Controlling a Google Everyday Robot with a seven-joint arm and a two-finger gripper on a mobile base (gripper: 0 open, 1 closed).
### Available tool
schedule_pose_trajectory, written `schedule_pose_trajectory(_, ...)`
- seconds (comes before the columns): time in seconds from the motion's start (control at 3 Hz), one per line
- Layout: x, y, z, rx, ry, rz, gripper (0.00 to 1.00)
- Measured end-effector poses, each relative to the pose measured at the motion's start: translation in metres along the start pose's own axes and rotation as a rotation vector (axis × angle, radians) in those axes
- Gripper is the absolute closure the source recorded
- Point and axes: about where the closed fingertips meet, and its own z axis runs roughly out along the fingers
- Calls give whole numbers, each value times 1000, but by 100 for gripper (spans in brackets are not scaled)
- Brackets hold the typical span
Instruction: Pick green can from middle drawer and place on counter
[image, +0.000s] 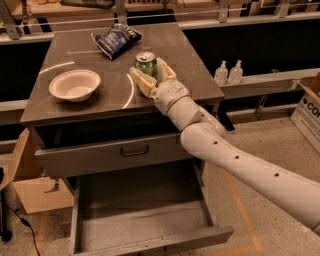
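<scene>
The green can (146, 63) stands upright on or just above the dark grey counter (100, 60), right of centre. My gripper (151, 70) reaches in from the right on its white arm. Its pale fingers (142, 83) sit on both sides of the can and are open. The middle drawer (145, 212) is pulled open below and its grey floor is bare.
A white bowl (75, 85) sits on the counter's left side. A dark blue snack bag (116, 39) lies at the back. A drawer front with a dark handle (134, 150) is above the open drawer. Two bottles (228, 72) stand on a ledge at the right, and cardboard boxes (307, 112) on the floor.
</scene>
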Motion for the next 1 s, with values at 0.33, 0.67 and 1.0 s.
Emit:
schedule_pose_trajectory(0.33, -7, -3, -15, 13, 2, -30, 0)
schedule_pose_trajectory(0.67, -15, -7, -36, 31, 18, -63, 0)
schedule_pose_trajectory(1.0, -29, -24, -76, 83, 50, -112, 0)
